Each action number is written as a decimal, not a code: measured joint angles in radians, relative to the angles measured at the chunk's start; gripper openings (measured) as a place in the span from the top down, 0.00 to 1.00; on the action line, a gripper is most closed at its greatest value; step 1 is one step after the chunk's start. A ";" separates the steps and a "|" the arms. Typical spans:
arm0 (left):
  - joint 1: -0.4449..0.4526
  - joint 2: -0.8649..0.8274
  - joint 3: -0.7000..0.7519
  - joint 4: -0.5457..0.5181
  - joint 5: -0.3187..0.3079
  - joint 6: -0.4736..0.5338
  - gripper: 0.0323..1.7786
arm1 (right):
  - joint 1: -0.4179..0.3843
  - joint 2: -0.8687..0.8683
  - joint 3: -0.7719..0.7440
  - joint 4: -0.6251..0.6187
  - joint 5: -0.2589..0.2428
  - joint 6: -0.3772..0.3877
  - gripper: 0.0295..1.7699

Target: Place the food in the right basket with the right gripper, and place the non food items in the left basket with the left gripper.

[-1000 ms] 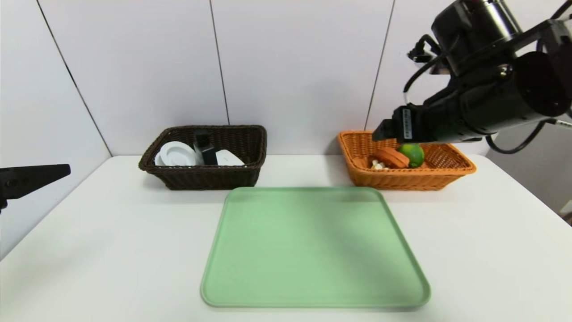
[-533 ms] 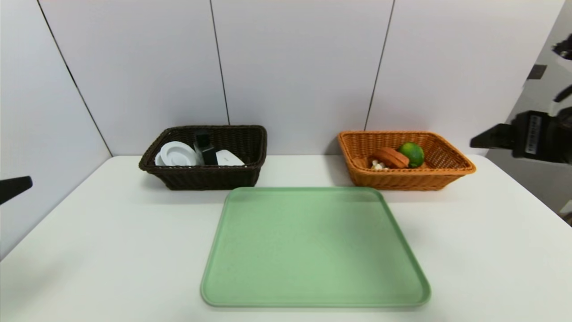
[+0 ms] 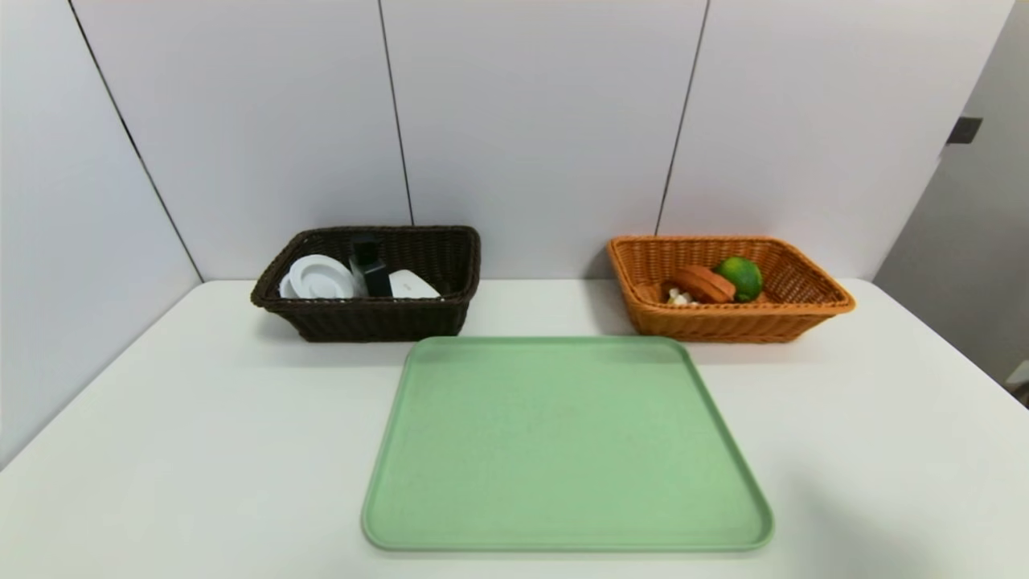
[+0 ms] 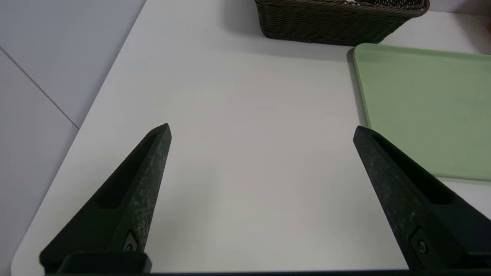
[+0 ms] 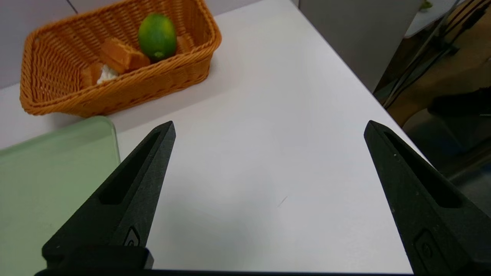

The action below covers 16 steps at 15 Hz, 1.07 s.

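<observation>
only the wrist views show the left gripper (image 4: 262, 125) and right gripper (image 5: 270, 122), both wide open, holding nothing.

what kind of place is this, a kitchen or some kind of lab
Probably a robot test bench rather than a kitchen: a bare green tray on a white table, two sorting baskets, dark and orange, and robot jaws open over the tabletop.

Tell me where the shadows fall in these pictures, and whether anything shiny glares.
Head view: a soft shadow on the wall left of the orange basket, a faint one on the table at lower right, no harsh glare on the green tray; left wrist view: a shadow left of the dark basket; right wrist view: a soft shadow along the orange basket's base.
</observation>
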 joint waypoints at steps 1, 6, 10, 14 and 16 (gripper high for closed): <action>0.000 -0.056 0.013 0.037 -0.006 0.000 0.05 | -0.015 -0.074 0.052 -0.023 0.003 -0.021 0.04; -0.007 -0.295 0.066 0.195 -0.076 0.003 0.05 | -0.046 -0.435 0.215 0.045 0.080 -0.145 0.04; -0.016 -0.387 0.167 0.091 -0.099 0.066 0.05 | -0.082 -0.700 0.330 0.050 0.280 -0.291 0.04; -0.017 -0.406 0.441 -0.239 -0.103 0.203 0.05 | -0.095 -0.807 0.596 -0.223 0.388 -0.432 0.04; -0.016 -0.407 0.606 -0.462 -0.104 0.248 0.05 | -0.096 -0.822 0.707 -0.440 0.405 -0.448 0.04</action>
